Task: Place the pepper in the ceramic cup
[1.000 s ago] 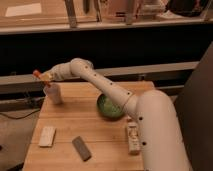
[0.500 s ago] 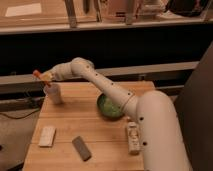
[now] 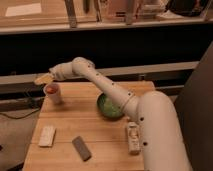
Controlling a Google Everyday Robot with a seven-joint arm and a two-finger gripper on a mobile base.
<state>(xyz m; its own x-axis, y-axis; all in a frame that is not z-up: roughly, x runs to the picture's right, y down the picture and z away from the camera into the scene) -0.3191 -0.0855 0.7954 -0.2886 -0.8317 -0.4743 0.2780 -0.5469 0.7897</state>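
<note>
The ceramic cup (image 3: 53,95) is a small white cup standing at the table's back left corner. The pepper (image 3: 51,89), small and red-orange, rests inside the cup and shows at its rim. My gripper (image 3: 43,79) hovers just above and slightly left of the cup, at the end of the white arm that reaches in from the right. It is open and holds nothing.
A green bowl (image 3: 110,106) sits mid-table under the arm. A pale flat bar (image 3: 47,135) lies front left, a dark grey block (image 3: 81,148) front centre, a white packet (image 3: 132,138) front right. A dark shelf and rail run behind the wooden table (image 3: 75,122).
The pepper was at the gripper's tip above and left of the cup; now it lies in the cup. The gripper has let go and stays close above the cup.
</note>
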